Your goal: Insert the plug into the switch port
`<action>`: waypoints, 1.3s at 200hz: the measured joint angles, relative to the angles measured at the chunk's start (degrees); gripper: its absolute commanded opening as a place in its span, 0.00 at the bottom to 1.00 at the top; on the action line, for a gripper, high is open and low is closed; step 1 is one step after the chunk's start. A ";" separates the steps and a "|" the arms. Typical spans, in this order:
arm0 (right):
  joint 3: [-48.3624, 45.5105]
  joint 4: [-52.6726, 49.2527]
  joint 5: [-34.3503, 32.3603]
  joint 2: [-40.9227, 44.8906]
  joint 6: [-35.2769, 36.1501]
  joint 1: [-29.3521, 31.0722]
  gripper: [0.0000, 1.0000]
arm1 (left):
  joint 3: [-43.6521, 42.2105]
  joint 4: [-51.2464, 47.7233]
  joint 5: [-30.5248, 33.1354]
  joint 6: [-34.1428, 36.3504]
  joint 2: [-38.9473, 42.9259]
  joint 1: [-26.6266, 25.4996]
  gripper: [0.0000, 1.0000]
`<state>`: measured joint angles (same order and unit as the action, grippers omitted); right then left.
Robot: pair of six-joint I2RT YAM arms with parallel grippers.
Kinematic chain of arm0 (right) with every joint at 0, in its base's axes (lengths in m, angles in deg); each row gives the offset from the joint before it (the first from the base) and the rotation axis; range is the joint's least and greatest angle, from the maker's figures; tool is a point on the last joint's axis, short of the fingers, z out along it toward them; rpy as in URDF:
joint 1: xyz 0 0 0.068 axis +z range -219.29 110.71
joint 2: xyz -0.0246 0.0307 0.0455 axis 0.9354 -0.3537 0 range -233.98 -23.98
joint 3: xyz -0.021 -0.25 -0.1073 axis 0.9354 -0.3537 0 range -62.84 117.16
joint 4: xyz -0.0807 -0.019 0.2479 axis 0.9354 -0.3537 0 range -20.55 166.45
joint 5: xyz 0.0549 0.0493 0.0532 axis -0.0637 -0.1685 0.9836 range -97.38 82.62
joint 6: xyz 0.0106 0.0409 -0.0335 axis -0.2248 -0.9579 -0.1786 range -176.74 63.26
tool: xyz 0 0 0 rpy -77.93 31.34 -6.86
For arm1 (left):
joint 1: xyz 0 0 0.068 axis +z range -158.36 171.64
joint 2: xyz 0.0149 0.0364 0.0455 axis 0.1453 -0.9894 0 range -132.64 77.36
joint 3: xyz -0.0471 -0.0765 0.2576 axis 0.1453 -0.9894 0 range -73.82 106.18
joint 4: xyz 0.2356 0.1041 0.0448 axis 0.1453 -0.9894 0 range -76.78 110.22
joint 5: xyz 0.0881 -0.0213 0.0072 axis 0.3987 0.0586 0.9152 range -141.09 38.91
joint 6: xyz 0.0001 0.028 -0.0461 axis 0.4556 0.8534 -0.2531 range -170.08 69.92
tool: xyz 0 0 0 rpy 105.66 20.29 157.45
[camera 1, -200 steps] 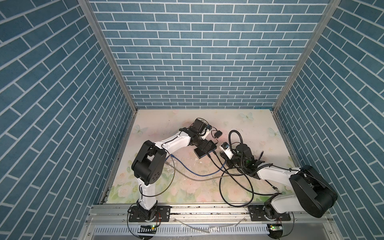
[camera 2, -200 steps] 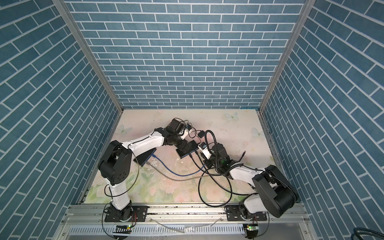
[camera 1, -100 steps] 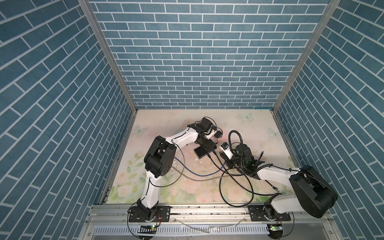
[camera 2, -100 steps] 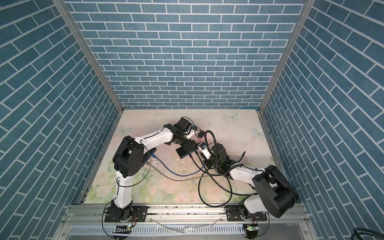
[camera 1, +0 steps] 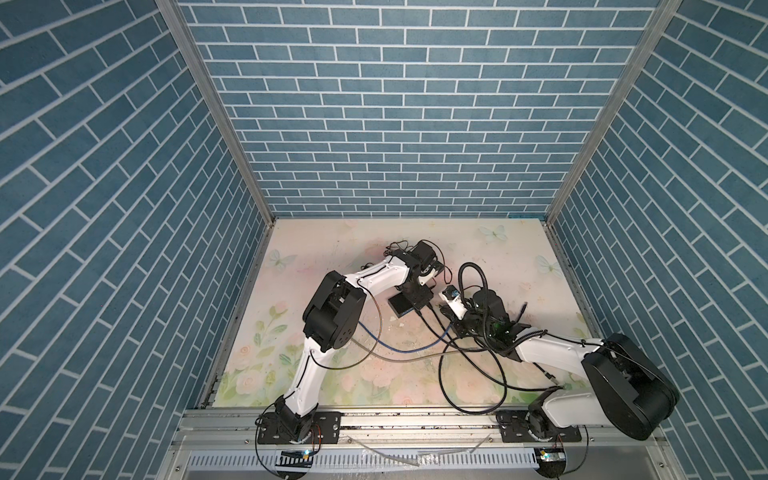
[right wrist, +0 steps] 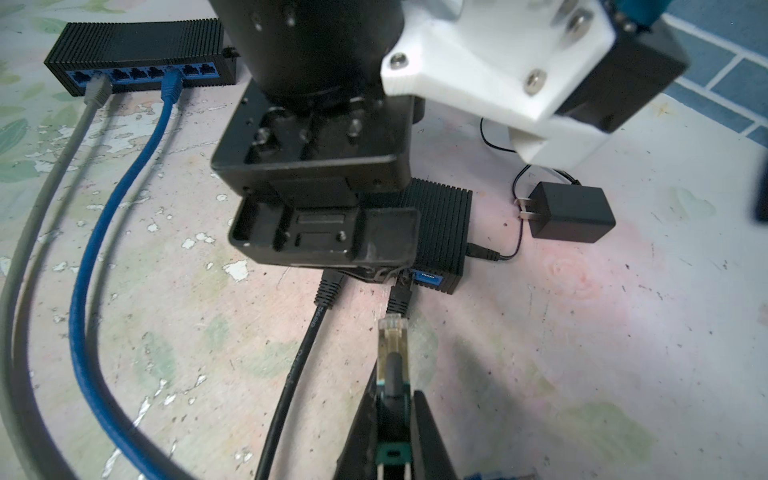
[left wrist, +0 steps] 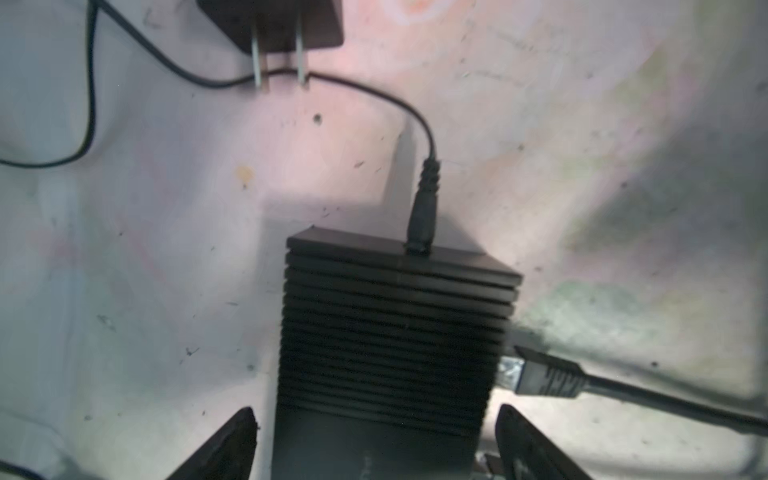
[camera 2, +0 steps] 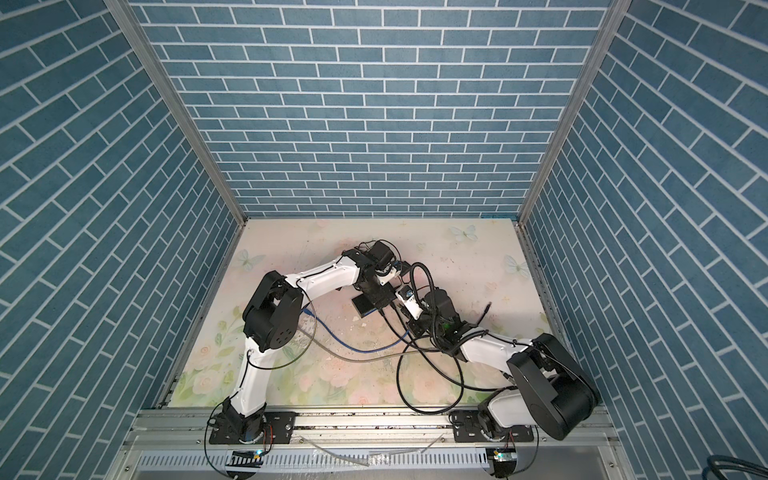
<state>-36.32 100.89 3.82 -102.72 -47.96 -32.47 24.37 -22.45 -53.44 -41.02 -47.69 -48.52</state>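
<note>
A small black ribbed switch (left wrist: 395, 332) lies on the table with a free blue port (right wrist: 430, 279) on its front face. My left gripper (left wrist: 376, 411) is open and straddles the switch body, a gap showing at each finger. In both top views it hangs over the switch (camera 1: 420, 298) (camera 2: 380, 297). My right gripper (right wrist: 395, 399) is shut on the clear plug (right wrist: 392, 336) of a black cable. The plug's tip points at the switch's front, a short way off. Two black cables (right wrist: 328, 289) sit plugged in beside the free port.
A long black switch (right wrist: 137, 41) lies further off with a grey cable (right wrist: 97, 89) and a blue cable (right wrist: 171, 85) plugged in. A black power adapter (right wrist: 571, 214) lies beside the small switch, its thin lead (left wrist: 424, 216) in the switch's end. Loose cables (camera 1: 469, 357) loop across the table.
My left arm's elbow has swung to the right and the left gripper has settled over the small switch, its jaws a little narrower. The right arm and plug have not moved.
</note>
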 measured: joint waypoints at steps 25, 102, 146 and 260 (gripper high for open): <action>0.00 0.04 -0.02 0.00 0.00 0.35 0.00 | 0.92 -0.63 0.46 -0.26 -0.57 0.00 0.85; -1.31 1.36 -0.24 0.02 0.07 2.78 0.00 | 4.39 -1.92 -0.55 -2.84 -4.31 0.00 0.62; -2.10 2.43 0.07 0.96 0.87 4.02 0.00 | 4.39 -2.19 -1.18 -5.46 -4.31 0.02 0.50; -4.76 7.04 1.66 -0.24 3.67 9.40 0.00 | -1.68 1.38 -7.37 -17.51 3.93 0.57 0.38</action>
<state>-41.08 107.93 5.48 -102.96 -44.29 -23.07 22.69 -21.07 -60.81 -58.53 -43.76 -47.95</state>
